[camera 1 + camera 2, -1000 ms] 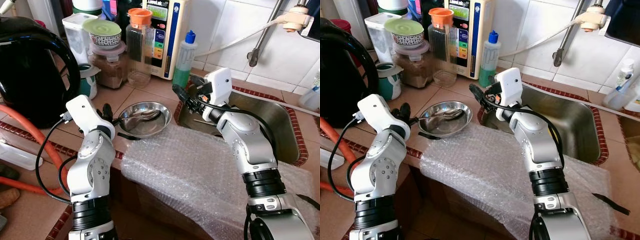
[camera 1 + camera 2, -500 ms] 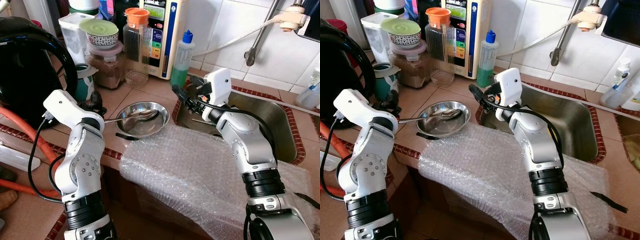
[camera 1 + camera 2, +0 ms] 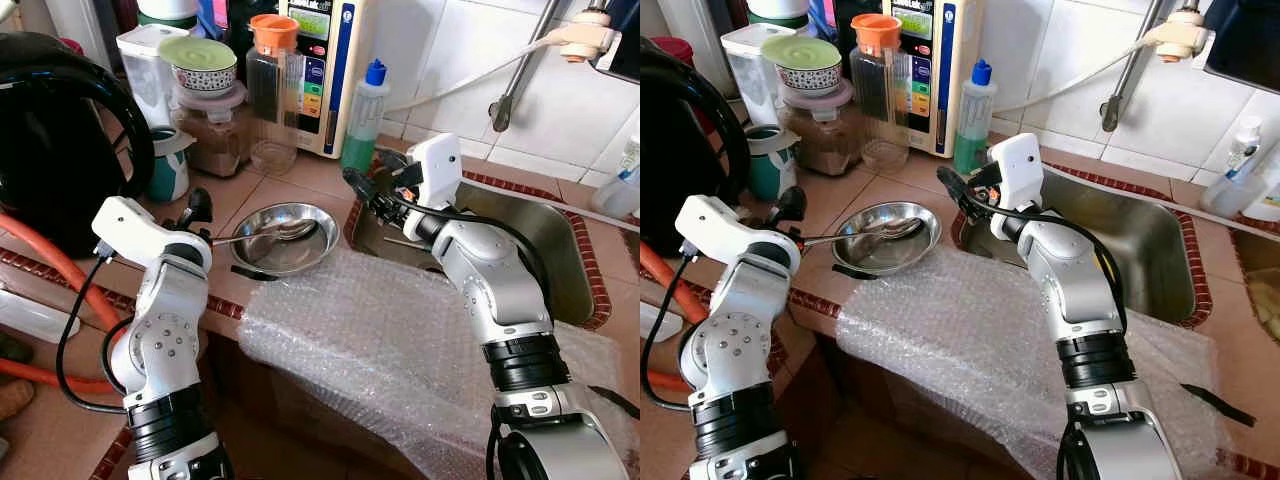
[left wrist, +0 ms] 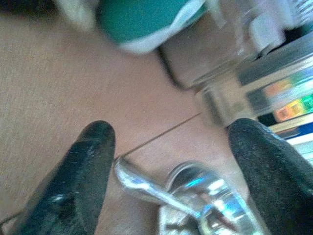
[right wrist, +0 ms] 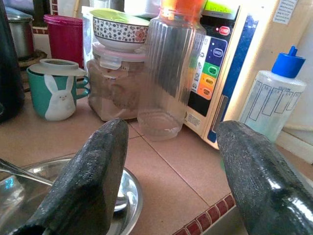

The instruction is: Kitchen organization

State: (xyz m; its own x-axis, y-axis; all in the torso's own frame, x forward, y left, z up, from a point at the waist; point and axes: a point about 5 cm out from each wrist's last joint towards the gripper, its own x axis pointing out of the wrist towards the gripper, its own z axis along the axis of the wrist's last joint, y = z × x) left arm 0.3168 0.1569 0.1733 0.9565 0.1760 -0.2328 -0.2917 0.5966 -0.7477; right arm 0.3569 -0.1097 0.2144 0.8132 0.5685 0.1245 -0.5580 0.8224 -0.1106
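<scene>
The spoon (image 4: 161, 196) handle lies between the left gripper's (image 4: 168, 147) wide-spread fingers (image 4: 83, 166), ungripped.

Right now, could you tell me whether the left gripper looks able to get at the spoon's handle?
Probably yes: the left gripper is open, and the spoon handle's end lies between its fingers, with nothing in between.

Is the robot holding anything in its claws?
No. The left gripper is open with the spoon handle's tip between its fingers, not pinched. The right gripper is open too, hovering beside the bowl.
</scene>
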